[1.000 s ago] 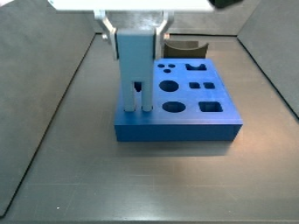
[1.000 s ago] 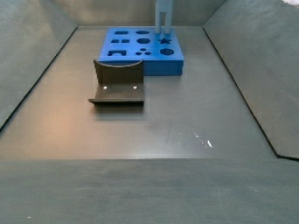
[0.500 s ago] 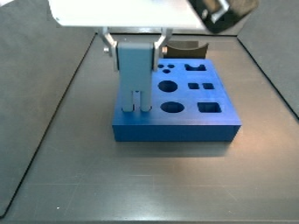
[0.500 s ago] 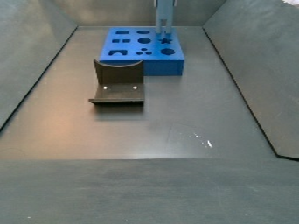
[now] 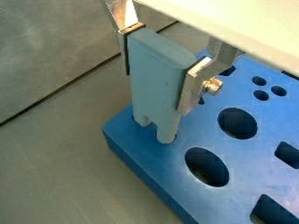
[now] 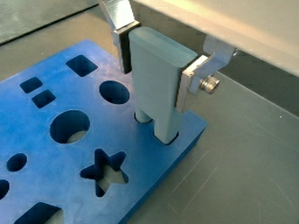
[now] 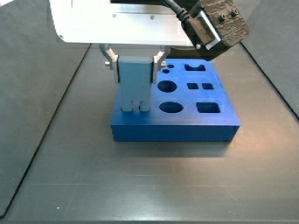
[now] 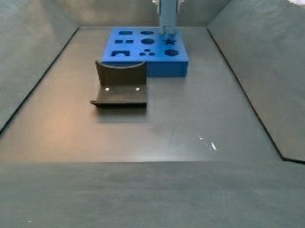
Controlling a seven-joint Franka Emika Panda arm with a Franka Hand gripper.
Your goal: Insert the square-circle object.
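The square-circle object (image 5: 156,86) is a tall light-blue piece standing upright, its two prongs reaching down into the holes at one end of the dark-blue block (image 7: 187,112). It also shows in a wrist view (image 6: 155,79) and in both side views (image 7: 135,83) (image 8: 168,18). My gripper (image 5: 163,54) is shut on its flat upper body, one silver finger (image 5: 197,80) on each side. In a wrist view (image 6: 155,57) the gripper is directly above the block's edge. The prong tips are hidden inside the block (image 6: 82,140).
The dark grey curved piece (image 8: 120,84) lies on the floor in front of the block (image 8: 145,50). The block has several other shaped holes, including a star (image 6: 104,171) and circles. Grey walls enclose the floor (image 8: 155,151).
The gripper has moved down with the square-circle object; its prongs have sunk deeper into the block's holes.
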